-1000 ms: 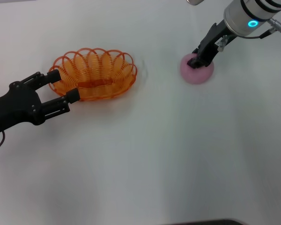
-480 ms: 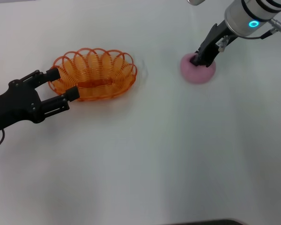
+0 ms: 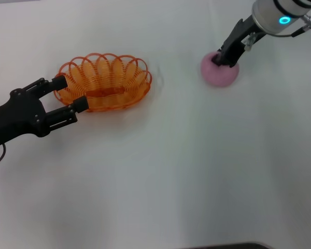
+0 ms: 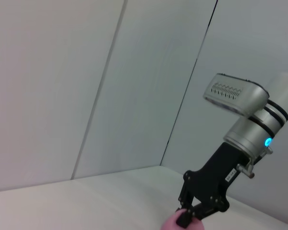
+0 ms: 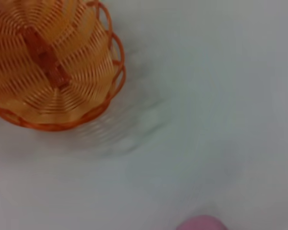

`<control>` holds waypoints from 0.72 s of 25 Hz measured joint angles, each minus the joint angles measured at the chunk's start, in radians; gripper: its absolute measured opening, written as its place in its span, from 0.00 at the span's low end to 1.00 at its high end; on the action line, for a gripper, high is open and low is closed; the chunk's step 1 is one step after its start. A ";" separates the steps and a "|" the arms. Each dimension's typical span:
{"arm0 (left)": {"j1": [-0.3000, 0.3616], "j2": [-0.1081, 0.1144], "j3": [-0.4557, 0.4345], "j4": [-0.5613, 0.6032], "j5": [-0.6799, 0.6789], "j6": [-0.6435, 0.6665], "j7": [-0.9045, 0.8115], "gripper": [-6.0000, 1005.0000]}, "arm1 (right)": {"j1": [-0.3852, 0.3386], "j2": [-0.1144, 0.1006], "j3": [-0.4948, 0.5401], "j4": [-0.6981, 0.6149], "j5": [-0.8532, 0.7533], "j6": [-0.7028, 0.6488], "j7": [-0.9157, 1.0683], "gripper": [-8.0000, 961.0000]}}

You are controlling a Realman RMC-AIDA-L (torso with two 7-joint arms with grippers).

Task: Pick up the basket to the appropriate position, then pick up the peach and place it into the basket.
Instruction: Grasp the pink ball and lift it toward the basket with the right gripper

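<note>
Since a second ago the peach (image 3: pixel 219 71) has shifted slightly away from you and up in the head view, and the right gripper (image 3: pixel 226 59) has gone with it, its dark fingers (image 3: pixel 233 45) clenched on the top of the fruit. You can read that as the lift beginning, though whether the peach has cleared the white table (image 3: pixel 197 166) cannot be told from here. The left wrist view backs up the grasp: the fingers close around the pink fruit from above.

The left gripper (image 3: pixel 70 94) has stayed where it was and still straddles the basket's near end, one finger (image 3: pixel 59 82) outside the scalloped rim and the other against the lower wall. The jaws stand apart, released, and the basket sits flat on the table between them. So you are carrying the peach while the basket has no grip on it.

For room, you have plenty. The stretch of table between the right fingers and the basket is bare, so the carry toward the basket has nothing in its path. The basket lies well apart from the peach, on the side of the left arm. Watch the far edge of the table, which runs near the peach, and keep the incoming right fingers off the left ones at the basket's end.
</note>
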 joint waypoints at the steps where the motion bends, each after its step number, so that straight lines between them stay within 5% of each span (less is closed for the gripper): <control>1: 0.000 0.000 0.000 0.000 0.000 0.000 0.000 0.84 | -0.002 0.000 0.001 -0.016 0.001 -0.004 0.000 0.08; 18: -0.002 0.001 0.000 -0.003 0.001 -0.004 0.000 0.84 | 0.015 0.007 0.013 -0.300 0.080 -0.195 0.002 0.08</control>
